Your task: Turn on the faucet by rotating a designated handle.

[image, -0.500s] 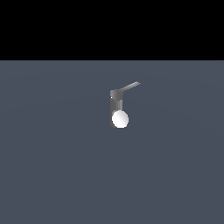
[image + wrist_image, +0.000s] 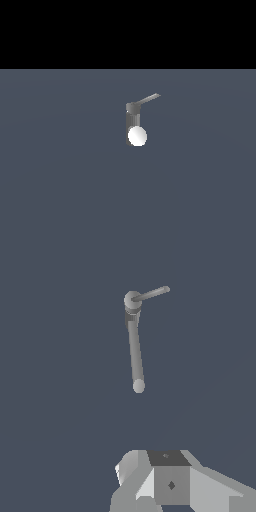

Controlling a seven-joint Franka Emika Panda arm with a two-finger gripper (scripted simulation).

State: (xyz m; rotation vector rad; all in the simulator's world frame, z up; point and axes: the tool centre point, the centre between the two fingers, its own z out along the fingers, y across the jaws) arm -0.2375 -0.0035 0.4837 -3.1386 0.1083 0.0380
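looking down from my wrist camera, i'm seeing the faucet well apart from me on the flat slate-grey floor, nothing of mine touching it. its spout is running as a long grey rod from a rounded tip up to the post just below the darker cap, and the handle is jutting sideways off that cap as a thin light bar. my gripper is showing as blocky white and grey housing at the edge of the picture; the fingertips are showing near the bottom with a dark pad, but i cannot tell how far apart they are or whether they're holding anything.

in the exterior view, the faucet is standing upright near the middle of the floor, the handle is angling up toward the exterior view's right, and the white ball is glowing in front of the post's lower end. my arm isn't appearing in that view.
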